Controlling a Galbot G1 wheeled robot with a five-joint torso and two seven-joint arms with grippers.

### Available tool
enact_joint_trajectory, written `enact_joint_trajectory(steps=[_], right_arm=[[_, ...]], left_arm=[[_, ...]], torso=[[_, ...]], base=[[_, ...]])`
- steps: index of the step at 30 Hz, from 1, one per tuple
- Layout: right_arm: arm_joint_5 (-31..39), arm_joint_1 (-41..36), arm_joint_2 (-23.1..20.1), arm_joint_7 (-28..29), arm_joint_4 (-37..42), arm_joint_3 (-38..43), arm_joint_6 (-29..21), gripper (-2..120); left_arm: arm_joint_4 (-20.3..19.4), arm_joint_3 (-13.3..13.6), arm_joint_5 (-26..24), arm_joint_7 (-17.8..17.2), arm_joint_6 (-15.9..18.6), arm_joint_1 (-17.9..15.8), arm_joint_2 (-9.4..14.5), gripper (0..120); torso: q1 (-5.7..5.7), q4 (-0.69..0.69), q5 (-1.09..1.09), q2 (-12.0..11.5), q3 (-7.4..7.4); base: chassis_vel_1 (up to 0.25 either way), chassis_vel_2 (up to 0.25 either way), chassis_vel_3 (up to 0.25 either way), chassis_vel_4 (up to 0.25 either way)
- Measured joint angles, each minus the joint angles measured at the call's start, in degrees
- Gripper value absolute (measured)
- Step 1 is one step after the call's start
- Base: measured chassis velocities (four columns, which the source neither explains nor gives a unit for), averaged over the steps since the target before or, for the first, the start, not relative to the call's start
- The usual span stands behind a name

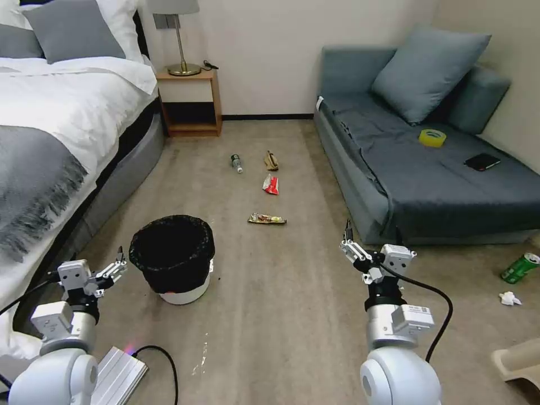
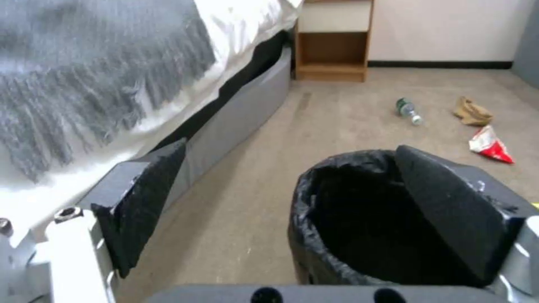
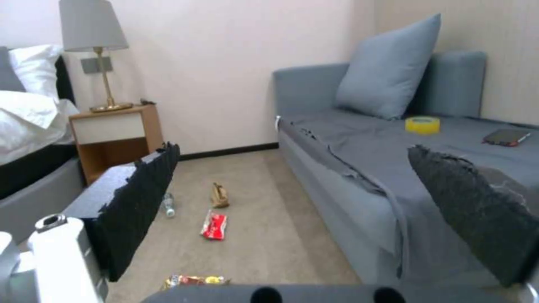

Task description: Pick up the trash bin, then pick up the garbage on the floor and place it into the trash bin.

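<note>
Your left gripper point(image 1: 115, 271) sits low beside the bed, its black pads spread wide. In the left wrist view one pad point(image 2: 454, 210) overlaps the near rim of the small round white trash bin lined with a crinkly black plastic bag point(image 1: 172, 256), the other stands clear of it on the bed side. That looks like a line-up for gripping the rim, though you cannot tell whether anything touches yet. The bin stands upright on the carpet, not lifted.

Your right gripper point(image 1: 355, 251) hangs ahead of the grey sofa point(image 1: 427, 185), wide and holding nothing, probably waiting for the litter. Ahead on the floor lie the yellow-brown snack wrapper point(image 1: 267, 219), red-and-white wrapper point(image 1: 270, 184), crumpled brown paper bag point(image 1: 271, 160) and small clear green-labelled bottle point(image 1: 237, 163), well apart from the bin.
</note>
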Motion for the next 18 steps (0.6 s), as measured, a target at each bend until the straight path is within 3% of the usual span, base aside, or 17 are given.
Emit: enact_joint_trajectory(steps=[7,11,18], right_arm=[[-0.11,0.15,0.16,-0.09,-0.26,-0.02,-0.07,100],[-0.26,0.11,0.18,-0.18,-0.37,-0.01,-0.09,100],[-0.50,-0.09,0.19,-0.22,-0.39,0.21,-0.09,100]], left_arm=[[4.16,0.26,-3.18,-2.73,4.06,-4.34,2.26,100],[9.05,1.98,-5.45,-5.60,6.87,-8.94,4.22,100],[13.34,3.64,-7.88,-8.82,9.95,-13.27,5.74,100]], torso=[[0.00,0.00,0.00,0.00,0.00],[0.00,0.00,0.00,0.00,0.00],[0.00,0.00,0.00,0.00,0.00]], base=[[0.000,0.000,0.000,0.000],[0.000,0.000,0.000,0.000],[0.000,0.000,0.000,0.000]])
